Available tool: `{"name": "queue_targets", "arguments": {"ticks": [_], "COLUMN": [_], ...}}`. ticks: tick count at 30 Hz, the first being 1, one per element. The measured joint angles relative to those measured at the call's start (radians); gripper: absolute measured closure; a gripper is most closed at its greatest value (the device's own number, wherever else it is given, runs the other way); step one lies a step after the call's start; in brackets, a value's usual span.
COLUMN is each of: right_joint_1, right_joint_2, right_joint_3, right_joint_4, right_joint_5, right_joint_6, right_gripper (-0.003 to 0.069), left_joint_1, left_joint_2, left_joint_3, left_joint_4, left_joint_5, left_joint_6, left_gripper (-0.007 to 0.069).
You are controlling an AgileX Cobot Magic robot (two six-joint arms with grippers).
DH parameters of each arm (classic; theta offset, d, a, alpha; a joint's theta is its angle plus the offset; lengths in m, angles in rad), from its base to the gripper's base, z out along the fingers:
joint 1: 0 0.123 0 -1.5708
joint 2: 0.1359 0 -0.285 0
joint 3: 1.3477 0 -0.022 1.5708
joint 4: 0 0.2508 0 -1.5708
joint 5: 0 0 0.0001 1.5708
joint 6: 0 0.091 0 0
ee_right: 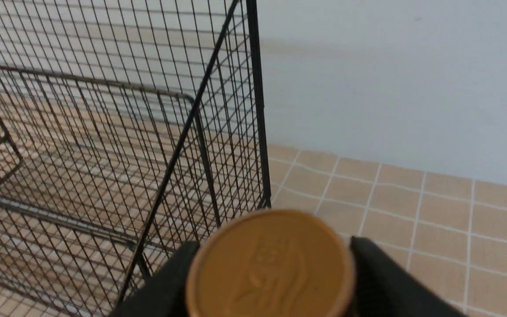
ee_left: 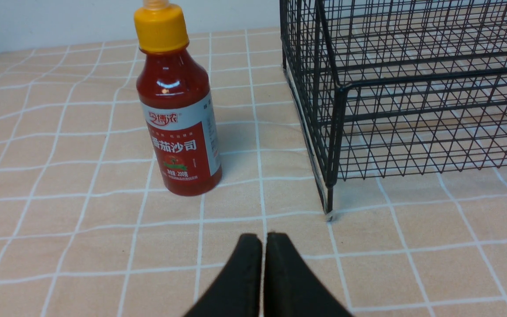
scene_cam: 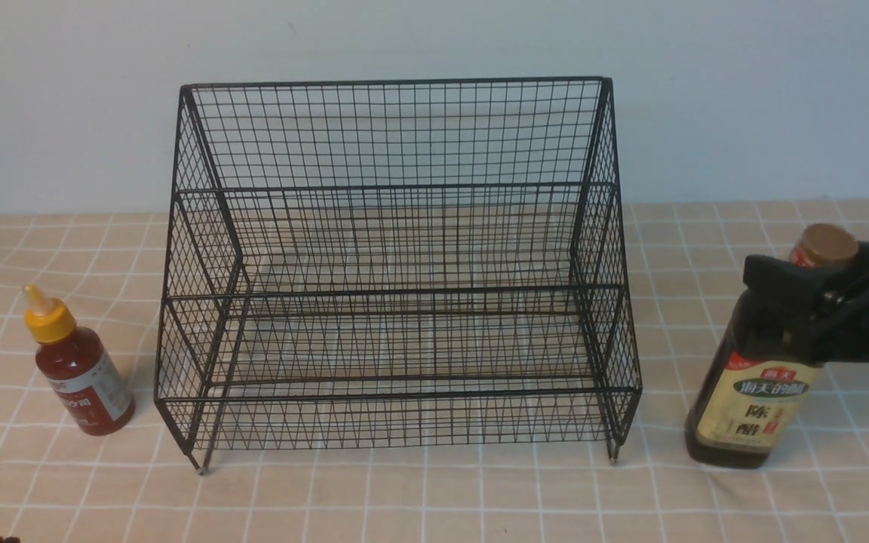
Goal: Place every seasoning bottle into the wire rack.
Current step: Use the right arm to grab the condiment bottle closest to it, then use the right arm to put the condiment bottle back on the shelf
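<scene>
The tall dark vinegar bottle point(scene_cam: 755, 400) with a gold cap point(ee_right: 269, 264) stands on the cloth just right of the black wire rack point(scene_cam: 397, 290). My right gripper point(scene_cam: 789, 283) is shut on its neck below the cap, one finger on each side point(ee_right: 275, 244). The small red sauce bottle point(scene_cam: 80, 377) with a yellow nozzle cap stands upright left of the rack. In the left wrist view it point(ee_left: 178, 132) is beyond my left gripper point(ee_left: 262, 237), which is shut and empty, low over the cloth near the rack's front left foot point(ee_left: 329, 213). Both rack tiers hold nothing.
A peach cloth with a white grid point(scene_cam: 434, 498) covers the table. A pale wall point(scene_cam: 434, 38) stands close behind the rack. The rack's right side mesh point(ee_right: 192, 119) is close beside the held bottle.
</scene>
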Motion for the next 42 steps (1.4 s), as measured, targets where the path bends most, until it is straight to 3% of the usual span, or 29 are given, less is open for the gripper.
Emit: {"name": "queue_targets", "arguments": {"ticks": [5,10,18,31,36,37,42], "right_joint_1": [0.0,0.0,0.0,0.024,0.115,0.176,0.281], "right_joint_2": [-0.011,-0.05,-0.102,-0.009,0.077,0.115,0.188], "right_joint_3": [-0.002,-0.066,-0.4,-0.676,-0.684,-0.684,-0.684], "right_joint_4": [0.026,-0.06,-0.323,-0.375,-0.386,-0.388,-0.338], "right_joint_5": [0.005,0.011,-0.125,-0.404,-0.365,-0.311,-0.152], "right_joint_6": [-0.035,-0.01,0.248,0.485,0.472,0.432,0.332], "right_gripper": [0.0342,0.0342,0.0342,0.0342,0.0342,0.0342,0.0342], "left_joint_1": [0.0,0.0,0.0,0.0,0.0,0.0,0.0], "left_joint_2": [0.0,0.0,0.0,0.0,0.0,0.0,0.0], "left_joint_3": [0.0,0.0,0.0,0.0,0.0,0.0,0.0], "left_joint_4": [0.0,0.0,0.0,0.0,0.0,0.0,0.0], "left_joint_5": [0.0,0.0,0.0,0.0,0.0,0.0,0.0], "left_joint_6": [0.0,0.0,0.0,0.0,0.0,0.0,0.0], "left_gripper": [0.0631,0.0631,0.0631,0.0631,0.0631,0.0631,0.0631]}}
